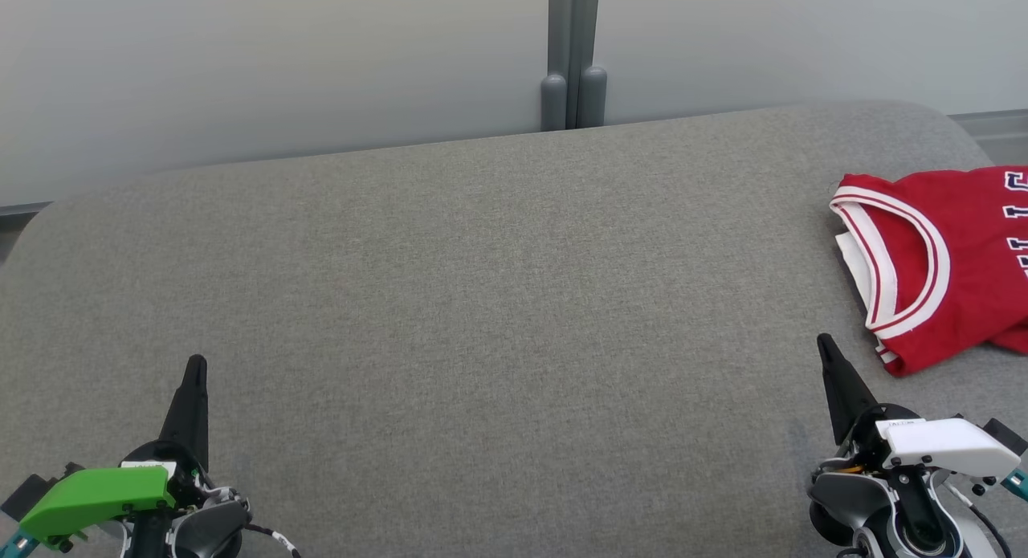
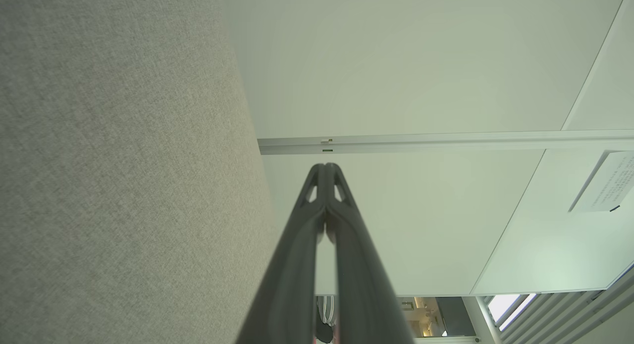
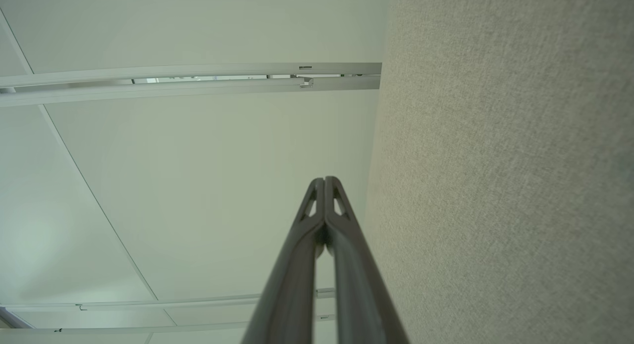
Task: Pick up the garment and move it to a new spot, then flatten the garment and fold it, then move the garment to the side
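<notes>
Red garment (image 1: 948, 261) cut off at rt edge, lettering partial

The left gripper (image 1: 194, 369) has 2 long dark fingers and a bright green cover (image 1: 96, 498). The right gripper (image 1: 827, 349) has a white cover (image 1: 952, 445) with small black screws (image 1: 925, 460).

Head cam: above the near edge of the grey cushion (image 1: 482, 285), facing forward and down, wall (image 1: 241, 60) at top, mid distance. At lower left the left gripper (image 1: 195, 364), at lower right the right gripper (image 1: 824, 341). Wrist cams: low, close over cushion, rolled sideways, each looking along its own gripper toward wall. Cushion on left side in left wrist view, on right side in right wrist view. All three share cushion and wall.
</notes>
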Controlling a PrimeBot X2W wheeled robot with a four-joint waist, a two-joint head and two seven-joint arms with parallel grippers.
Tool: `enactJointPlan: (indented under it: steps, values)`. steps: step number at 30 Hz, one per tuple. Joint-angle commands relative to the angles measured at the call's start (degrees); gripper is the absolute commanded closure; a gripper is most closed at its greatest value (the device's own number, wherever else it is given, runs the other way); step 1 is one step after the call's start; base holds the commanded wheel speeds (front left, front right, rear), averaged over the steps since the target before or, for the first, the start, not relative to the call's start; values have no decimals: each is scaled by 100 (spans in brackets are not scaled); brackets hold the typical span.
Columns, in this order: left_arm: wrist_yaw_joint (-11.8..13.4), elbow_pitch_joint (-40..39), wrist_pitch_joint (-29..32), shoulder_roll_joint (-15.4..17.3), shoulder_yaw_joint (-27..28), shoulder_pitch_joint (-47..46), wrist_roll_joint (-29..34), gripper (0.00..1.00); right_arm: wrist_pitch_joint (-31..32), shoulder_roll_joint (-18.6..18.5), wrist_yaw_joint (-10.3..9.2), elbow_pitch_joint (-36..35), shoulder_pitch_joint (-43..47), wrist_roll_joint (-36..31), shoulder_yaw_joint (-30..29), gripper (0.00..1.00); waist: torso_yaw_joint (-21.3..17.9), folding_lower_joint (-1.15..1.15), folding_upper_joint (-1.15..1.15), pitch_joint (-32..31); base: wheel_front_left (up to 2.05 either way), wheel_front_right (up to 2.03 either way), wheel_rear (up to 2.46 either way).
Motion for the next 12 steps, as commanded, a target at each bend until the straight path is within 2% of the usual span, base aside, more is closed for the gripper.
enactJointPlan:
  steps: [1,12]
  values:
    - [-17,0,14,5,25,-62,29,100,30,-15,2,10,-51,-9,-17,100,0,0,0,0,0,0,0]
    - [-17,0,13,2,32,-63,33,100,33,-13,2,10,-51,-12,-20,100,0,0,0,0,0,0,0]
